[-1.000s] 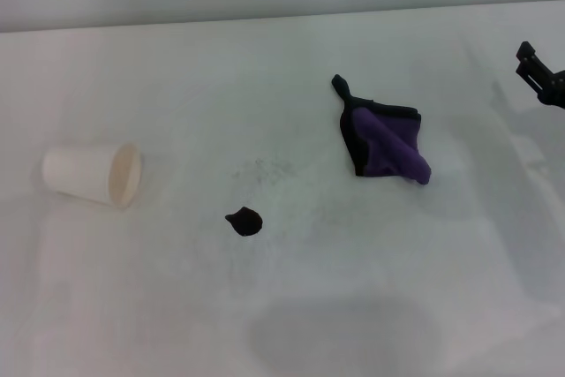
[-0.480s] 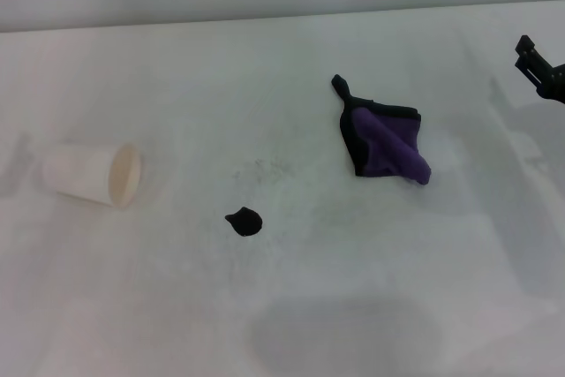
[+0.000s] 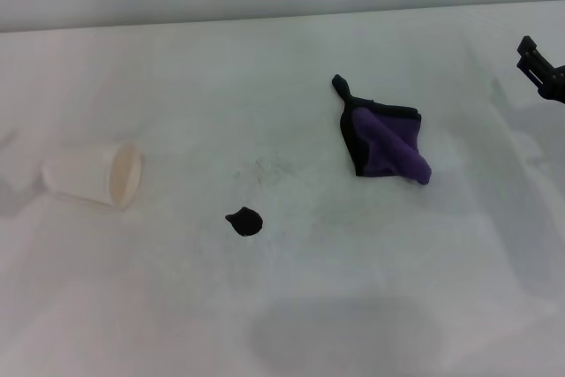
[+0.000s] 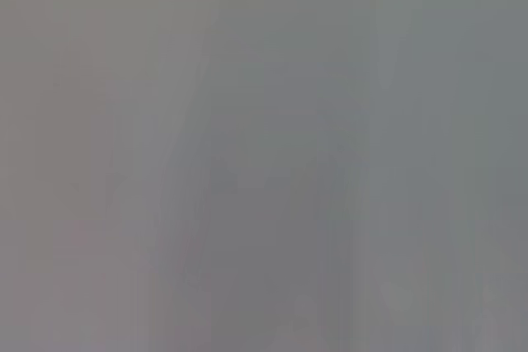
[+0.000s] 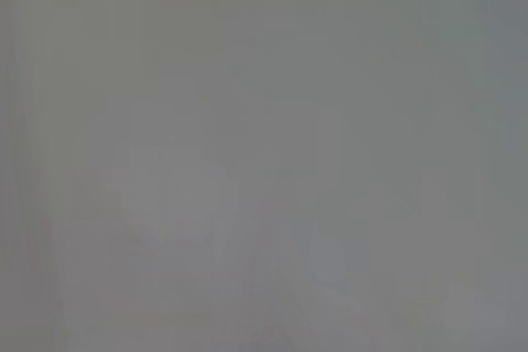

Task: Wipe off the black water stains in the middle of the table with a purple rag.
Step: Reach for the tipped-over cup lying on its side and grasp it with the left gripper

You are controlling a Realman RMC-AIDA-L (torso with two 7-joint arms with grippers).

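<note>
Purple rag (image 3: 386,142) sat on the counter (image 3: 291,306), well left of the right tool (image 3: 540,69), closer than the stain (image 3: 244,221). Couldn't tell the tool's jaw state.

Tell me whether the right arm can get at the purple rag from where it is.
Probably yes: the right gripper sits at the table's right edge, and only bare white tabletop lies between it and the crumpled purple rag with black edging.

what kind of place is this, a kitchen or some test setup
Probably a staged test bench rather than a kitchen: a bare white table holding only a tipped paper cup, a purple rag and one black water stain, with the right gripper at the edge.
</note>
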